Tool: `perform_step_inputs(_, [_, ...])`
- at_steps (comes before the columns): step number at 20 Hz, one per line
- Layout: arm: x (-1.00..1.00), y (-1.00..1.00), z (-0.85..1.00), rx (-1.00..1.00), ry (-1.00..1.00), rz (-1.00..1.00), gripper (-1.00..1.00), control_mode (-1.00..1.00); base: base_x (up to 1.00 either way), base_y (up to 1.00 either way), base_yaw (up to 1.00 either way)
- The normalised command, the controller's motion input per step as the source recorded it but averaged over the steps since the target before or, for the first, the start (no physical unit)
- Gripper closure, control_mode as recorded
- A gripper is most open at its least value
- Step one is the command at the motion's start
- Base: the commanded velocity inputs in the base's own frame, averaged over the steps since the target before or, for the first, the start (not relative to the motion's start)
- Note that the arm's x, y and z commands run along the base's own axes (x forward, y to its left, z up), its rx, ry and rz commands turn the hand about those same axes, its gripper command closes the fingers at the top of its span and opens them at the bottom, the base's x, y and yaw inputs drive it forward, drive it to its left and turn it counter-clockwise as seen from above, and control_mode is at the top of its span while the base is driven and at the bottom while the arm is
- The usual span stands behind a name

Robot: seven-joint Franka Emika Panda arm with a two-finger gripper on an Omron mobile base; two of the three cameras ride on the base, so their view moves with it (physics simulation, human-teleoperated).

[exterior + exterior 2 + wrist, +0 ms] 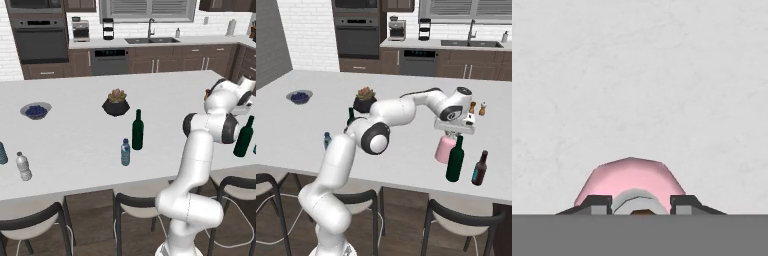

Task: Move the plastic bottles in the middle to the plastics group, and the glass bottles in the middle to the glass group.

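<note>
At the right end of the white surface, I have the claw closed on the neck of the pink bottle, its fingers pinching either side of the pale collar below the brownish stopper. The pink bottle sits just beside the green wine bottle of the glass group, with a small brown bottle a little farther right near the front edge. My chief worry is a collision: the pink body is so near the green wine bottle that any sideways drift or tilt on release could knock that tall, slim bottle over, and it could roll toward the edge. I cannot tell from these views whether the pink base is touching the surface or hanging just above it; opening the claw while it hangs would drop it and might topple it. A narrow grip high on the neck also lets a squat body swing. The arm reaches out long and low from the base, elbow bent near the front of the surface, forearm stretched to the right, wrist turned so the hand points straight down over the bottle. In the middle, the other green wine bottle and the blue-tinted water bottle stand upright and close together, not yet sorted; the clear white-capped bottle of the plastics group waits at the far left.
</note>
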Motion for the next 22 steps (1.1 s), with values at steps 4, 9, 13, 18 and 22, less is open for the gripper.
perform_step_inputs(4, [0.04,0.34,0.0,-0.11,-0.07,0.02,1.0,-1.0,0.0,0.0,0.0])
perform_step_inputs(9, [-0.12,0.05,-0.1,-0.05,-0.01,0.01,1.0,-1.0,0.0,0.0,0.0])
perform_step_inputs(13, [-0.09,0.0,-0.16,-0.01,-0.06,0.03,1.0,-1.0,0.0,0.0,0.0])
perform_step_inputs(18, [-0.2,-0.02,-0.13,0.0,-0.06,0.02,1.0,-1.0,0.0,0.0,0.0])
perform_step_inputs(22, [-0.13,-0.02,0.0,-0.02,0.02,0.0,1.0,-1.0,0.0,0.0,0.0])
